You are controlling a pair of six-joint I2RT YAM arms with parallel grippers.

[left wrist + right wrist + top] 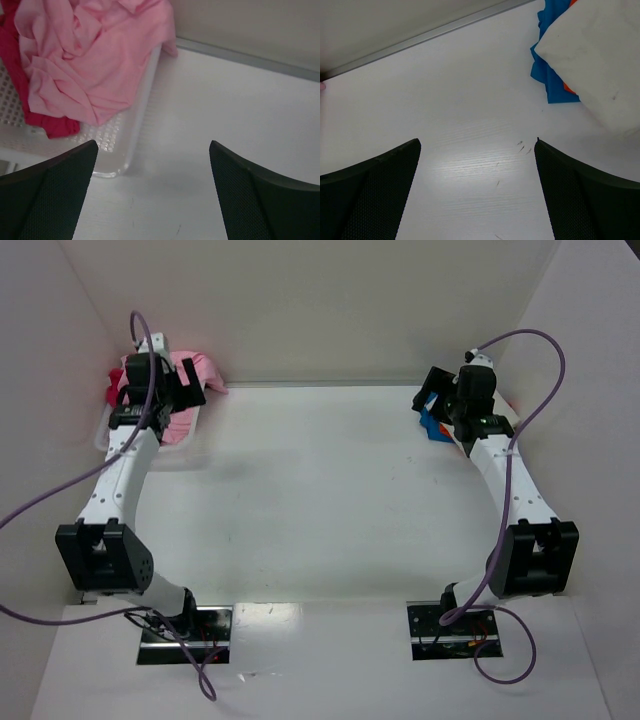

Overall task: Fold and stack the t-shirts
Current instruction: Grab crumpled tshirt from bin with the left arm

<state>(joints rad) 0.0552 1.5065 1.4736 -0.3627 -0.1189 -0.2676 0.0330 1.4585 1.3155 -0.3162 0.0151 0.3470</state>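
We hold left gripper (152, 192) wide open, empty, by basket (127, 145) at desk's (330, 490) far-left corner, likely to pick pink shirt (90, 60); right gripper (477, 192) likewise agape, empty, beside far-right stack (595, 55).

The white desk (320, 490) carries a white lattice basket (127, 140) at its far left corner, close to the back wall. At the far right lies a small stack: a blue t-shirt (547, 75) touching the desk, with an orange t-shirt (568, 89) and a white t-shirt (590, 55) above it. Faint dark scratches (522, 146) mark the surface near the stack.
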